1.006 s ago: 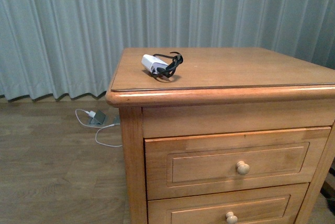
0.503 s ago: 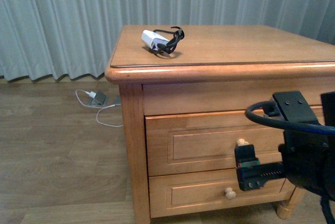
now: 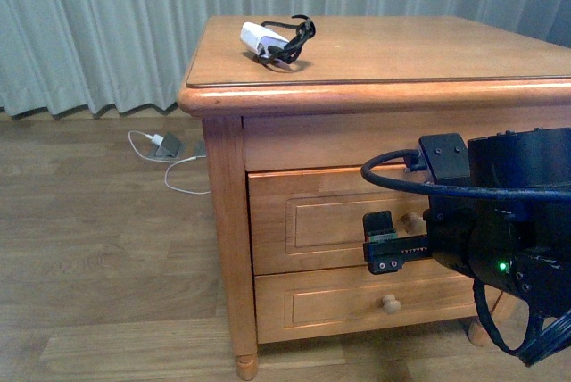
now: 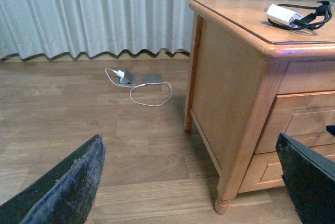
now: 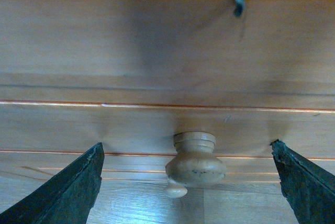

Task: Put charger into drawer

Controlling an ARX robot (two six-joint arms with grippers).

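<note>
The charger [image 3: 265, 39], a small white block with a coiled black cable, lies on the wooden cabinet top [image 3: 401, 52] near its front left corner; it also shows in the left wrist view [image 4: 283, 14]. The upper drawer [image 3: 321, 221] is shut. My right gripper [image 5: 186, 148] is open just in front of it, and the drawer's pale round knob [image 5: 194, 164] sits between the two spread fingers without touching them. My left gripper [image 4: 189, 139] is open and holds nothing. It hangs over the floor beside the cabinet's front left corner.
The lower drawer [image 3: 335, 303] with its own knob [image 3: 391, 303] is shut below the upper one. A white-cabled plug with a grey device [image 3: 166, 145] lies on the wood floor by the curtain [image 3: 98, 25]. The cabinet's leg [image 4: 224, 200] stands close to my left gripper.
My right arm came into view from the lower right. It rose and moved left, up to the upper drawer's knob. The camera's view dropped lower against the cabinet. The charger stayed put.
</note>
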